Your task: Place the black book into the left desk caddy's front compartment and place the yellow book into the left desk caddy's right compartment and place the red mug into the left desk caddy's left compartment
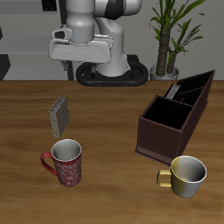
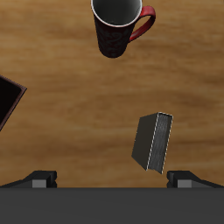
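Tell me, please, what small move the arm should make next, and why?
Probably lower the gripper toward the black book, which stands alone on the table, outside the left desk caddy. The gripper holds nothing, and the yellow book already sits in the caddy.

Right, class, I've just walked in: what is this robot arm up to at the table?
The gripper hangs empty above the table, over the black book, which stands upright on the wood. The red mug sits nearer the front edge, untouched. The yellow book seems already lodged in the left desk caddy. A cream mug stands before the caddy.
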